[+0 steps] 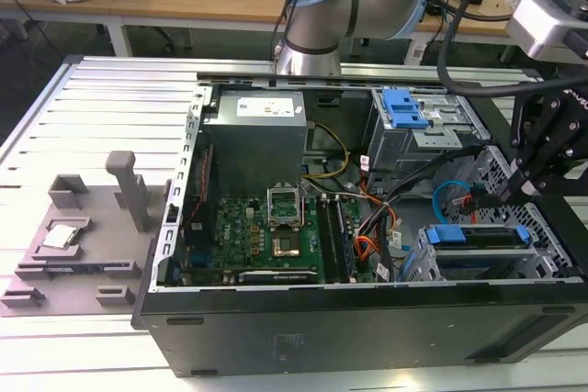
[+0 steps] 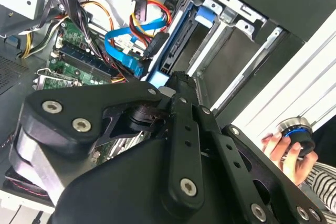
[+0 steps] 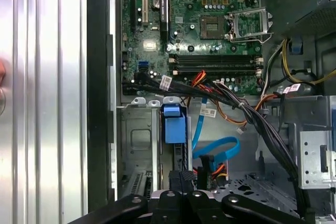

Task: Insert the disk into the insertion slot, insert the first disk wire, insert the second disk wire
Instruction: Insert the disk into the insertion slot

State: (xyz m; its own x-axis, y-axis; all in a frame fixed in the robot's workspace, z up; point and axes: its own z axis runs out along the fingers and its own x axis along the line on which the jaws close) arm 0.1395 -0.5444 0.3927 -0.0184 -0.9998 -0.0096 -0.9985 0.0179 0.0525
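Gripper, fingers pressed together, noses at the disk in the insertion slot; the blue cable beside the disk could snag.

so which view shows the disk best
The exterior view: the disk sits in the insertion slot, its blue carrier edge showing end to end. The second wrist view shows the disk edge-on; the first wrist view mainly its blue handle.

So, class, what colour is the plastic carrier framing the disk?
Bright blue. The disk carrier shows best in the exterior view.
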